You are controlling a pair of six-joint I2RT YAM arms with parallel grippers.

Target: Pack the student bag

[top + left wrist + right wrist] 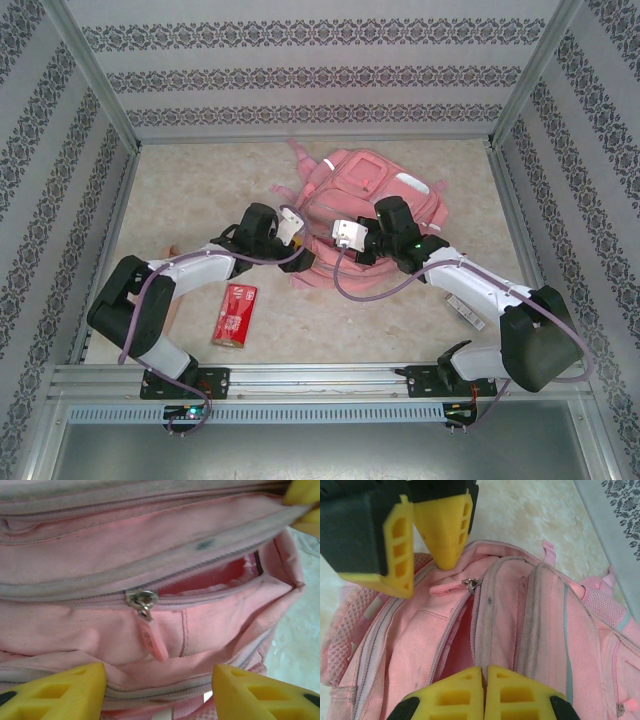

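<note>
Our right gripper [483, 670] pinches the pocket edge [479, 652] of the soft, floppy student bag [502, 610], and just ahead of our spread left gripper [159, 669] hangs the zip pull [151, 639], likely our best hold.

arms [195, 265]: white links, black joints
cables [365, 293]: purple, looping
fingers [55, 692]: yellow, wedge-shaped, with hollow cells

A beige marbled tabletop [190, 190] is enclosed behind and on both sides by pale walls [310, 75] banded with dark floral stripes. Aluminium posts [95, 75] rise at its far corners.
</note>
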